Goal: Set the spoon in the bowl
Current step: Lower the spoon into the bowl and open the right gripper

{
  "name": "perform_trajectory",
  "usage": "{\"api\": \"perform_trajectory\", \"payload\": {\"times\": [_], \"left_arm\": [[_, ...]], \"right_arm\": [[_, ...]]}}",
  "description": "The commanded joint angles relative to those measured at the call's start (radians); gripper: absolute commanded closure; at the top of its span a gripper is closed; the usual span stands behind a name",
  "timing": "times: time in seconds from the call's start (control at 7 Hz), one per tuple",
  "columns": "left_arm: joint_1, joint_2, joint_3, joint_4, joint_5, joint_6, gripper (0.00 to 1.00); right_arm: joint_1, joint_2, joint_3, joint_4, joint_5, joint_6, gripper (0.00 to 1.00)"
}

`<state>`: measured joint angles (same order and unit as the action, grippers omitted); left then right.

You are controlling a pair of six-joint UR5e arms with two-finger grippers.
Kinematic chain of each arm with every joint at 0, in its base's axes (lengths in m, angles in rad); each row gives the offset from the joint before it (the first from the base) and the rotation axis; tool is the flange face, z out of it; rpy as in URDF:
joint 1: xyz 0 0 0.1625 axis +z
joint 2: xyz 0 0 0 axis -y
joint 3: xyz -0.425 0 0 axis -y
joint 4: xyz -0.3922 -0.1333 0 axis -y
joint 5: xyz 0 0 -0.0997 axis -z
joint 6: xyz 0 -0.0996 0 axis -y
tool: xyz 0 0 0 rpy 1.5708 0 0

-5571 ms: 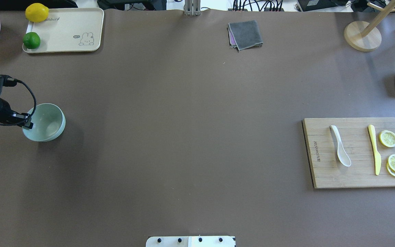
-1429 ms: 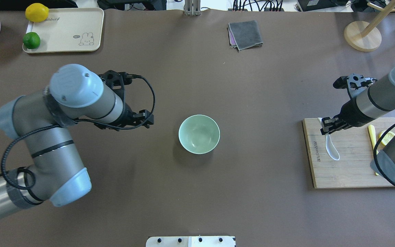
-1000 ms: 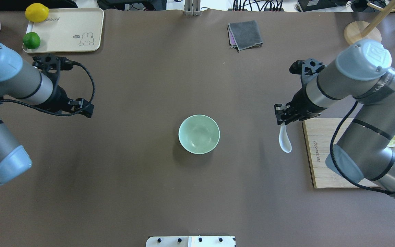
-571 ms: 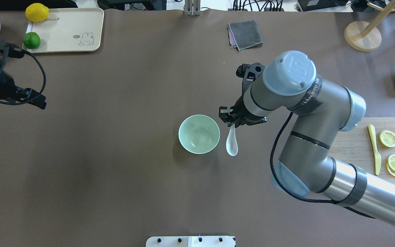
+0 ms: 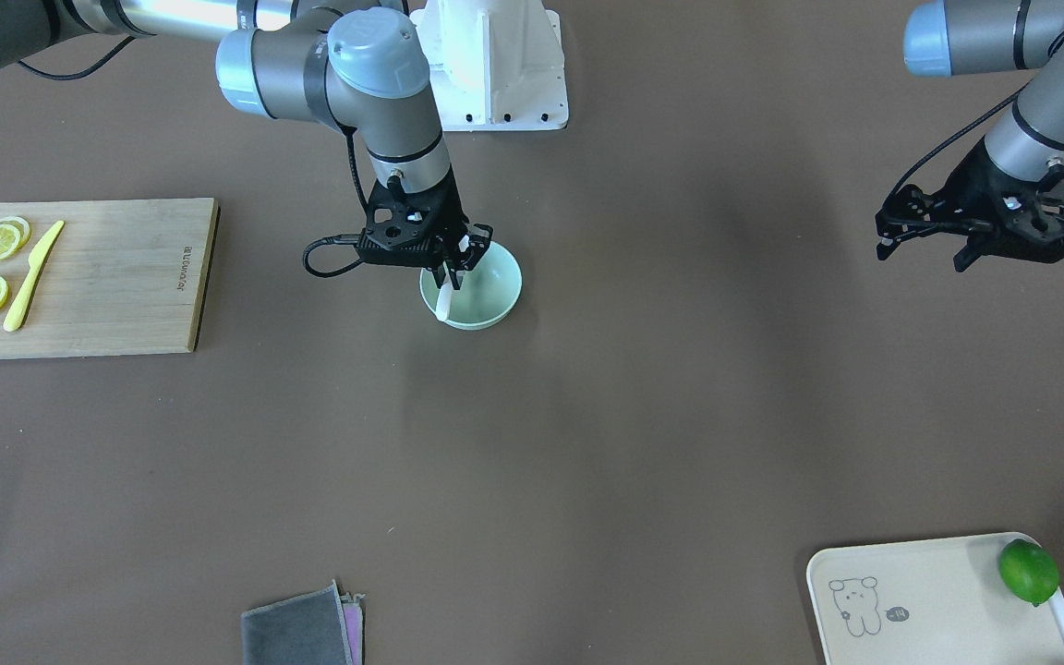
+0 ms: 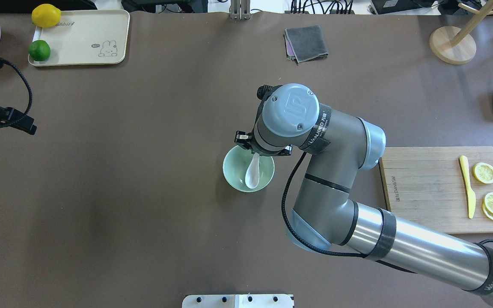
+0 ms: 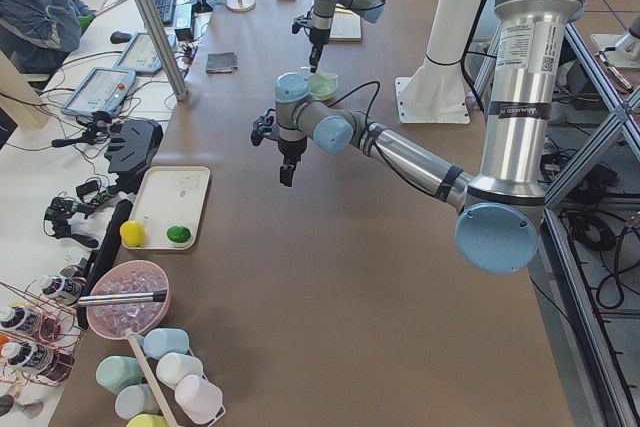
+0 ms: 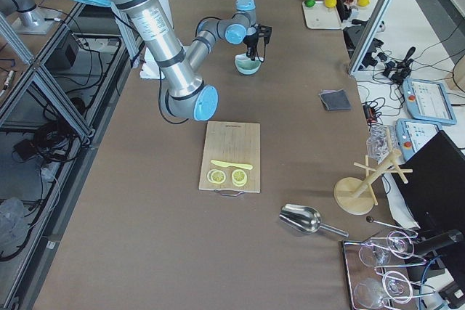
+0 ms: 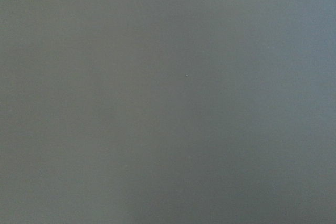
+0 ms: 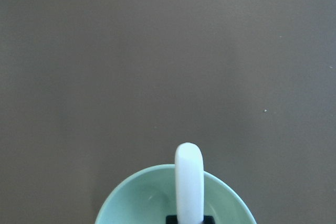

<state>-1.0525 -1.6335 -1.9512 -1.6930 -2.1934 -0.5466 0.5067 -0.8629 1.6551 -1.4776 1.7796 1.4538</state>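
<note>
White spoon [image 6: 253,172] dips into the mint bowl [image 6: 230,167], handle pinched by the right tool [image 5: 453,270] at 12 o'clock; placing step, next probably just let go.

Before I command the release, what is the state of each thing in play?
spoon: held by its handle, scoop hanging over the bowl's inside
bowl: upright on the table
right tool: shut on the spoon, above the bowl
left tool: open, empty, off to the side
yellow knife: lying flat on the cutting board
</note>
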Motion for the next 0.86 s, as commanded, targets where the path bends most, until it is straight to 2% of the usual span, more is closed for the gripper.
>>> {"api": "perform_trajectory", "payload": {"times": [0.0, 0.14, 0.29, 0.43, 0.57, 0.71], "left_arm": [[-0.011, 0.001, 0.008, -0.005, -0.002, 0.002, 0.02], [-0.015, -0.002, 0.012, -0.005, -0.002, 0.004, 0.02], [-0.018, -0.003, 0.012, -0.002, -0.002, 0.004, 0.02], [-0.035, -0.003, 0.015, 0.004, -0.002, 0.01, 0.02], [-0.07, 0.004, 0.015, 0.01, -0.002, 0.086, 0.02], [-0.143, 0.014, 0.026, 0.033, -0.043, 0.181, 0.02]], "right_arm": [[-0.011, 0.005, -0.04, 0.031, -0.023, 0.025, 1.0], [-0.01, 0.002, -0.043, 0.031, -0.025, 0.019, 0.09], [0.01, 0.002, -0.029, 0.026, -0.013, 0.001, 0.0], [0.056, -0.024, 0.007, 0.013, 0.038, -0.033, 0.0], [0.137, -0.113, 0.091, 0.004, 0.152, -0.117, 0.0], [0.253, -0.257, 0.229, -0.016, 0.276, -0.226, 0.0]]}}
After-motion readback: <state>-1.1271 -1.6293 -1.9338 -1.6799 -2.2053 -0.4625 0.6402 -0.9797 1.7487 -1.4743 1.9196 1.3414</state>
